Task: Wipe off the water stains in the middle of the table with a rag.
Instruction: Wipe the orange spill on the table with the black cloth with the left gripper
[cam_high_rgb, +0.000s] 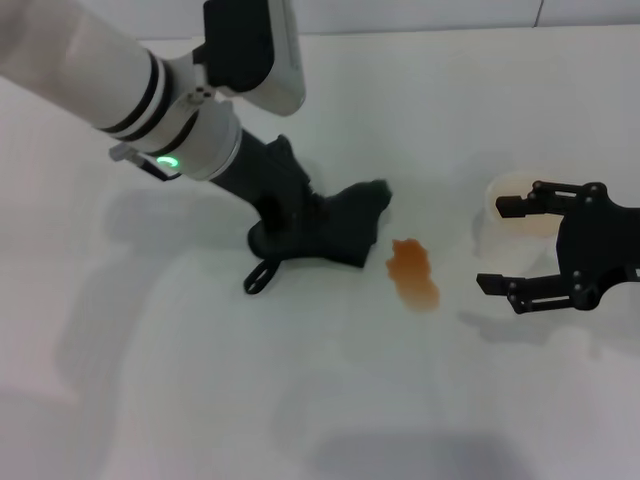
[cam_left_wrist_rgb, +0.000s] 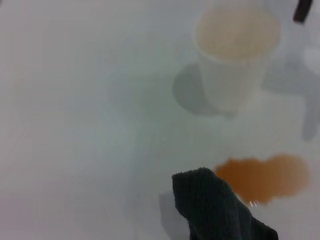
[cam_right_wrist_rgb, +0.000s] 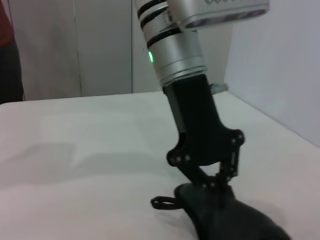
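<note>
The dark rag (cam_high_rgb: 345, 225) is held just above the white table (cam_high_rgb: 300, 400), its loop tab (cam_high_rgb: 260, 275) toward the front. My left gripper (cam_high_rgb: 288, 225) is shut on the rag's left part. The orange-brown water stains (cam_high_rgb: 413, 272) lie just right of the rag, apart from it. The left wrist view shows the rag's edge (cam_left_wrist_rgb: 215, 207) beside the stains (cam_left_wrist_rgb: 262, 176). The right wrist view shows the left gripper (cam_right_wrist_rgb: 212, 184) gripping the rag (cam_right_wrist_rgb: 235, 220). My right gripper (cam_high_rgb: 505, 245) is open, raised at the right.
A pale paper cup (cam_high_rgb: 512, 198) holding light brown liquid stands right of the stains, beside the right gripper's far finger. It also shows in the left wrist view (cam_left_wrist_rgb: 235, 50). The table's back edge runs along the top.
</note>
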